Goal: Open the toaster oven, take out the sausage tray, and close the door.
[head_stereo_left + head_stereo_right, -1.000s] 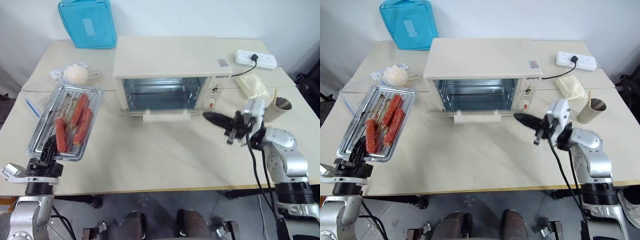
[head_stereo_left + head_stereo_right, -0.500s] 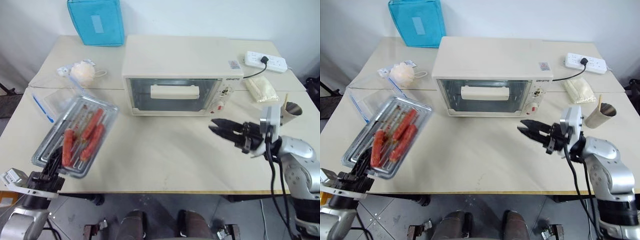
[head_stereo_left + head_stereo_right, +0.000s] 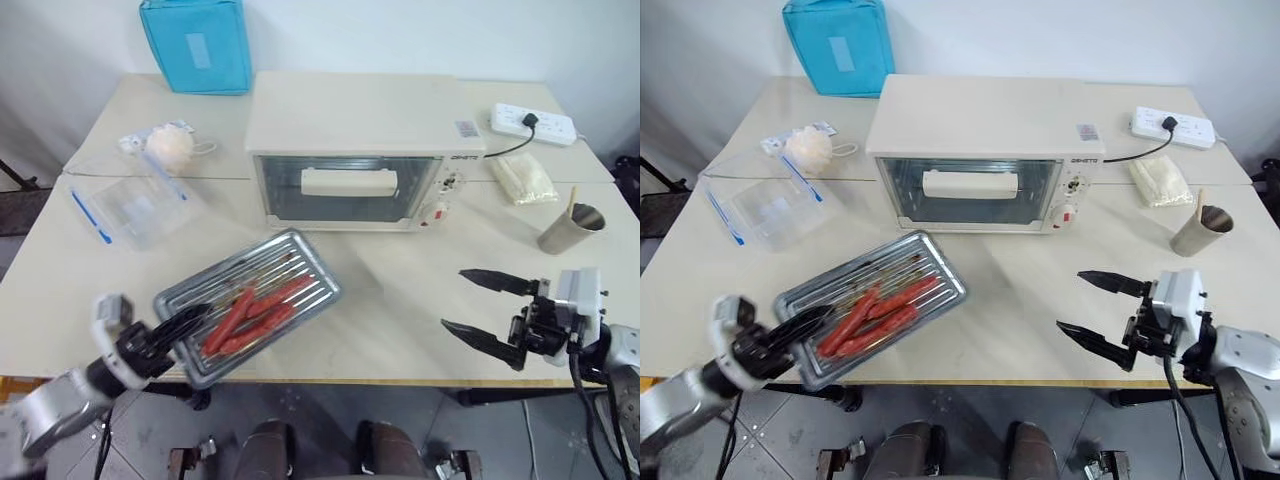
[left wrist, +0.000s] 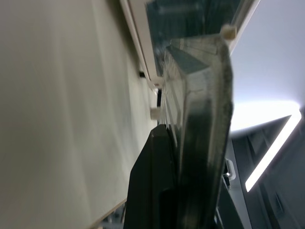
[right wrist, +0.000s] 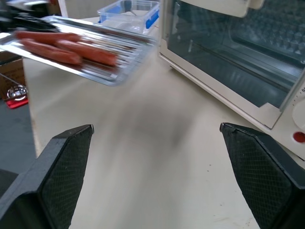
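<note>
The cream toaster oven (image 3: pixel 355 130) stands at the middle back of the table, its glass door (image 3: pixel 345 190) shut and the bar handle up. The shiny sausage tray (image 3: pixel 230 265), with its ridged bottom and three red sausages (image 3: pixel 250 308), hangs just above the table's front left. My left gripper (image 3: pixel 182 322) is shut on the tray's near corner; the left wrist view shows its black fingers (image 4: pixel 162 181) pinching the rim. My right gripper (image 3: pixel 452 298) is open wide over the front right of the table with nothing between its fingers, and the right wrist view looks toward the tray (image 5: pixel 71 47) and the oven (image 5: pixel 228 62).
A clear plastic box with blue clips (image 3: pixel 135 205) lies at the left, a white puff (image 3: pixel 165 145) behind it and a blue bag (image 3: pixel 195 45) at the back. A power strip (image 3: pixel 535 122), a white packet (image 3: pixel 525 178) and a metal cup (image 3: pixel 570 228) lie to the oven's right.
The oven door went from open to shut. My left gripper swung the tray rightward from the left edge toward the front middle. My right gripper drew back from the oven and opened wide.
</note>
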`<state>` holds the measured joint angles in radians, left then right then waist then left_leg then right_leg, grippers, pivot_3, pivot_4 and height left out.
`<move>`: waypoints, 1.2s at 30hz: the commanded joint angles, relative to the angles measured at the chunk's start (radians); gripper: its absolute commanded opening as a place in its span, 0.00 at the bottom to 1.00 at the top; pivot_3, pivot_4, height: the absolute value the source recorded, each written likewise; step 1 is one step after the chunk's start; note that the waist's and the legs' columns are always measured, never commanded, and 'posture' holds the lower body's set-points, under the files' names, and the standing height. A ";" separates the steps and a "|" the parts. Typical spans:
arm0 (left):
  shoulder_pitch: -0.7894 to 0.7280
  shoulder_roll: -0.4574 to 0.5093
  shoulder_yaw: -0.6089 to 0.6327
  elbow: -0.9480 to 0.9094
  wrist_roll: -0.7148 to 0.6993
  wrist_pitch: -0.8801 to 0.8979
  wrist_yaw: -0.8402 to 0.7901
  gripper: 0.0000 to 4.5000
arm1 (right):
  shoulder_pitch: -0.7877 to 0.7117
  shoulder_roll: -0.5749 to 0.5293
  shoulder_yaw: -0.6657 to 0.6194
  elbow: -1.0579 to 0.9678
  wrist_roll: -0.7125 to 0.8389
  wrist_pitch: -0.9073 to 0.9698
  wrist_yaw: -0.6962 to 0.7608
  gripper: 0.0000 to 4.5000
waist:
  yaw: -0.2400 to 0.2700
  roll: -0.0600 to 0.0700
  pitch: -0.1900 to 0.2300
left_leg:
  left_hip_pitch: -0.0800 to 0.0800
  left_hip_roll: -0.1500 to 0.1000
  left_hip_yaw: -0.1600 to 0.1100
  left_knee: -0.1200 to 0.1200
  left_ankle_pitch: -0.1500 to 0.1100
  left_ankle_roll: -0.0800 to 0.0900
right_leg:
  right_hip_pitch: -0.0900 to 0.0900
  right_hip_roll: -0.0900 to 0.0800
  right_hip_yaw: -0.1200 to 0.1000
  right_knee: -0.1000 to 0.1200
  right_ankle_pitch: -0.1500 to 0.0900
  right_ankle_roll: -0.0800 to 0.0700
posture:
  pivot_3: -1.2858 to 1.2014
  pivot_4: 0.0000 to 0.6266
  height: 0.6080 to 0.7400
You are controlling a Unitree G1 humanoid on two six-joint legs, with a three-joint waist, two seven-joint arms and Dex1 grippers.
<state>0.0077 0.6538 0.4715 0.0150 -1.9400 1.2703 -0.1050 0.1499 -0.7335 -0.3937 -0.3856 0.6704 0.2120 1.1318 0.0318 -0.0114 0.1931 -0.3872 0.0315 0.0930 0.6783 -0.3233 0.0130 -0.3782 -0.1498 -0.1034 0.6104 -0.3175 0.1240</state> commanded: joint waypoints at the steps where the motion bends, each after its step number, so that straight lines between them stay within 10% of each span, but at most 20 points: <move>1: -0.127 0.040 -0.141 0.037 -0.029 0.010 0.034 0.00 | 0.069 -0.008 -0.058 -0.057 0.005 -0.033 0.019 1.00 | -0.006 0.000 0.000 | 0.000 0.000 0.001 0.000 0.001 0.001 | 0.000 0.000 0.000 -0.001 0.000 0.000 | 0.52 0.24 1.00; 18: -0.722 -0.171 -0.473 0.422 0.628 0.066 -0.179 0.00 | 0.298 0.067 -0.106 -0.218 -0.045 -0.067 -0.109 1.00 | -0.005 0.000 0.000 | 0.001 -0.004 0.006 0.000 0.004 0.004 | 0.001 0.004 -0.002 -0.001 0.004 0.008 | 0.52 0.24 1.00; 30: -0.567 0.065 -0.420 0.106 0.902 -0.033 -0.449 0.77 | 0.282 0.035 -0.092 -0.182 -0.050 -0.071 -0.079 1.00 | -0.017 0.000 0.000 | 0.001 -0.001 0.008 -0.002 0.004 0.003 | -0.001 0.005 -0.002 0.000 0.005 0.009 | 0.52 0.24 1.00; 36: -0.297 0.252 -0.304 -0.004 1.122 -0.531 -0.833 1.00 | 0.242 -0.012 -0.110 -0.102 -0.017 -0.052 -0.016 1.00 | -0.018 0.001 0.000 | 0.001 -0.001 0.010 -0.005 0.004 0.003 | -0.003 0.002 -0.001 -0.005 0.004 0.008 | 0.52 0.24 1.00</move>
<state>-0.3274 0.8922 0.0889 0.0409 -0.8758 0.9202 -0.8346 0.3973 -0.7251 -0.4771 -0.4951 0.6244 0.1598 1.0871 0.0137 -0.0103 0.1935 -0.3863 0.0302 0.1034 0.6727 -0.3203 0.0153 -0.3825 -0.1494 -0.1038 0.6052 -0.3132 0.1321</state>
